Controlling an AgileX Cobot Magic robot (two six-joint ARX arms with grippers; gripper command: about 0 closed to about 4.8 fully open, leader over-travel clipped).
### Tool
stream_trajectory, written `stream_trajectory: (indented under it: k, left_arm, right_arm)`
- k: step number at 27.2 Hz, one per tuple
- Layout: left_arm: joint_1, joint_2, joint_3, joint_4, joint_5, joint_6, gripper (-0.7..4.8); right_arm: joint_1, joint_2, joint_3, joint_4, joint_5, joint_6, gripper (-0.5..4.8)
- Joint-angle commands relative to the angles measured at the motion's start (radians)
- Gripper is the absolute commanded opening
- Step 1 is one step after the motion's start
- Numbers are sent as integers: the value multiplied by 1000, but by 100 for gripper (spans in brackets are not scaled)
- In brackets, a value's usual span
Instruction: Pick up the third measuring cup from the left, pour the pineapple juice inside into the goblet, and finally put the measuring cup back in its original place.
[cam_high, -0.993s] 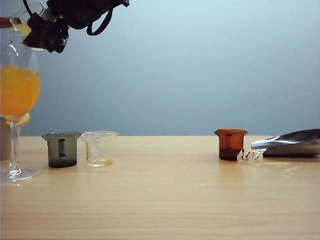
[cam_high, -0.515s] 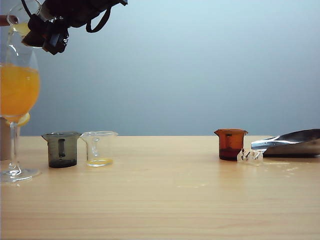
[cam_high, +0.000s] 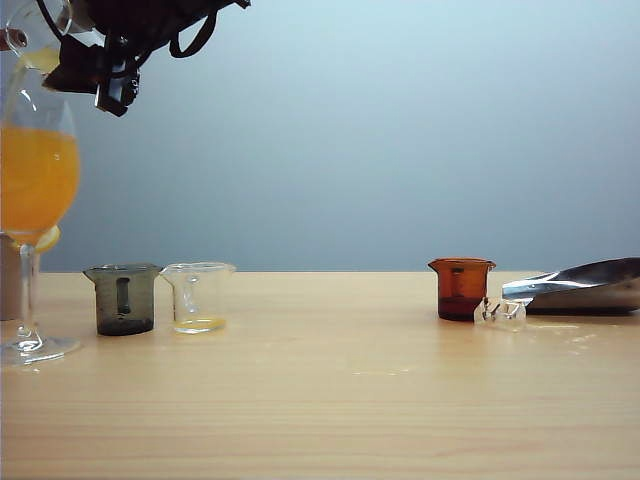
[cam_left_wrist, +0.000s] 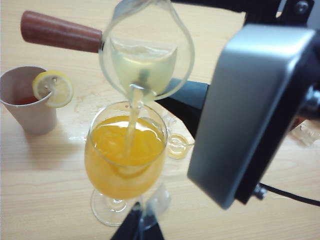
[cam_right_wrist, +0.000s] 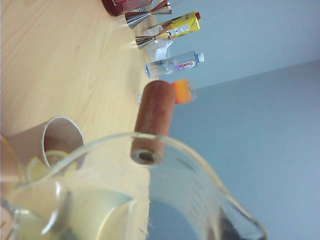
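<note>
Pineapple juice (cam_left_wrist: 134, 120) streams from the third measuring cup (cam_left_wrist: 146, 50), which the right gripper (cam_high: 100, 62) clasps tilted above the goblet (cam_left_wrist: 125, 155) so its spout feeds the bowl. Left gripper (cam_left_wrist: 137, 227) waits above the table, its opening unclear.

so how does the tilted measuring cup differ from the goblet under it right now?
The third measuring cup is held tipped in the air by the right gripper; the goblet stands upright on the table. The cup holds a little pale pineapple juice, which streams out; the goblet's bowl is largely filled with deeper orange drink. The cup is stemless; the goblet has a stem and foot. Both are clear. The left gripper is only partly in view.
</note>
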Motion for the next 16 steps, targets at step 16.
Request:
stream_trajectory:
  k: [16]
  left_arm:
    - [0, -1, 6, 6, -2, 2, -6]
  right_arm:
    - [1, -7, 6, 24, 8, -190, -6]
